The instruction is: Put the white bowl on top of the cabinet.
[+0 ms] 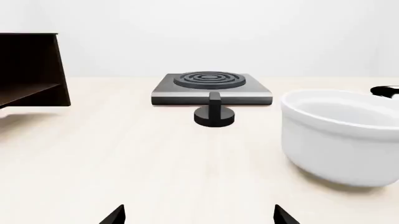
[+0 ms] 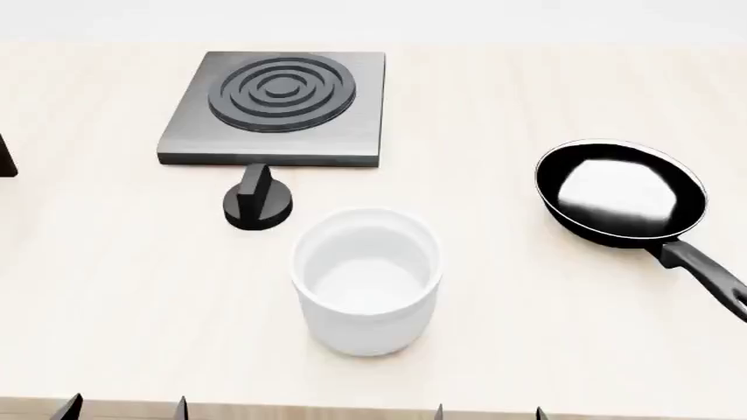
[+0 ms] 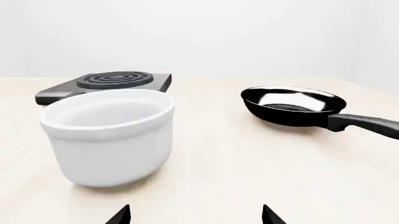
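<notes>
The white bowl stands upright and empty on the pale table, near its front edge; it also shows in the left wrist view as the bowl and in the right wrist view as the bowl. The dark cabinet sits at the table's far left, a sliver of the cabinet at the head view's left edge. My left gripper is open at the front edge, left of the bowl. My right gripper is open too, right of the bowl. Neither touches anything.
A grey stove plate with black rings lies behind the bowl, with a black knob in front of it. A black frying pan sits at the right, its handle pointing toward the front right.
</notes>
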`<state>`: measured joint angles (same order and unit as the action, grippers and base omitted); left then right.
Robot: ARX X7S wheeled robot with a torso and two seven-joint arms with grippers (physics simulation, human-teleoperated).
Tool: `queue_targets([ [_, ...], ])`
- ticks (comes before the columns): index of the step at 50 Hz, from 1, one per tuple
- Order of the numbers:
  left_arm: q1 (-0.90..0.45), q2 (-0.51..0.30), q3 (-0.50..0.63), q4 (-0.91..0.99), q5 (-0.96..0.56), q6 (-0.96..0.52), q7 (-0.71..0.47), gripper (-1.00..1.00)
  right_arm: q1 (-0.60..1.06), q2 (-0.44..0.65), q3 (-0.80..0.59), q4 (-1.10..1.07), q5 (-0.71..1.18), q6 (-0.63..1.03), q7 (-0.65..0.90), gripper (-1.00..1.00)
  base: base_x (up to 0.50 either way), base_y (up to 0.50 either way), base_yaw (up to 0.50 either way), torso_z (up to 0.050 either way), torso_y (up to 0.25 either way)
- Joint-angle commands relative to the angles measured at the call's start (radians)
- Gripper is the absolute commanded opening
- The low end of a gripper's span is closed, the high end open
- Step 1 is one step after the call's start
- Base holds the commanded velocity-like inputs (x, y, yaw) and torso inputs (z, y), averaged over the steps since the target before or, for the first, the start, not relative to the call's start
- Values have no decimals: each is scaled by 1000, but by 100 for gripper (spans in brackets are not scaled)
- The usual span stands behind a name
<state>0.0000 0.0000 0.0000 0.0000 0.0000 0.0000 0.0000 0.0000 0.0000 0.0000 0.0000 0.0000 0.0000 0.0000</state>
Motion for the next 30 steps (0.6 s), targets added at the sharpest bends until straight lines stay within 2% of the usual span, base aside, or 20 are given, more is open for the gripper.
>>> queue_targets([
  [1, -4, -15, 17, -6, -19, -6, -19, 100, 0, 17, -21, 1, 14, 6, 17, 100, 0, 0, 0, 0, 0],
  [13, -6, -47, 56, -6, -52, -11, -62, 100, 4, 51, -61, 9, 39, 6, 54, 100, 0, 0, 0, 0, 0],
  [16, -13, -54, 37, 50, -91, -82, -73, 100, 13, 50, -43, -69, 54, 100, 92, 100, 0, 0, 0, 0, 0],
  [18, -30, -64, 33, 78, -66, -100, -104, 100, 33, 58, -31, -150, 46, 187, 124, 100, 0, 0, 0, 0, 0],
  [19, -39, -64, 18, 113, -96, -156, -105, 100, 43, 65, -28, -185, 52, 221, 124, 100, 0, 0, 0, 0, 0],
  [21, -63, -76, 16, 135, -79, -164, -124, 100, 76, 82, -32, -235, 30, 254, 137, 100, 0, 0, 0, 0, 0],
  [22, -92, -80, 2, 178, -96, -246, -133, 100, 110, 87, -23, -279, 33, 322, 143, 100, 0, 0, 0, 0, 0],
  [30, -211, -108, -46, 317, -122, -402, -189, 100, 231, 128, 36, -484, 68, 581, 168, 100, 0, 0, 0, 0, 0],
])
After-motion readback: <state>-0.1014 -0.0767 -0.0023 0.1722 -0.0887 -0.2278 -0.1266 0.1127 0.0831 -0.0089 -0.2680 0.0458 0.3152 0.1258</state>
